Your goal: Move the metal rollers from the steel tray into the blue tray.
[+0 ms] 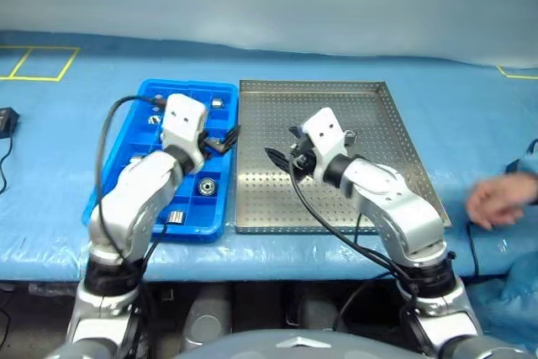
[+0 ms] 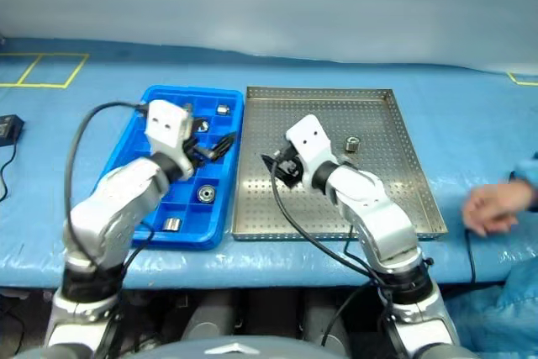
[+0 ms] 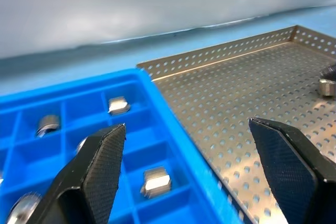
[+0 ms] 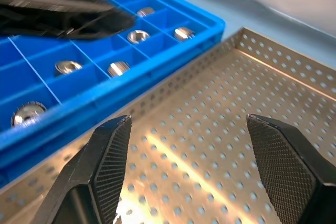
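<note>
While upright (hole up), roller, steel tray.

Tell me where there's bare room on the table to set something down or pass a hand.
Most of the steel tray floor is bare, apart from one metal roller near its middle and the right gripper by its left rim. Blue table cover lies bare beyond both trays. It is crowded at the blue tray, where rollers fill compartments and the left gripper hovers.
</note>
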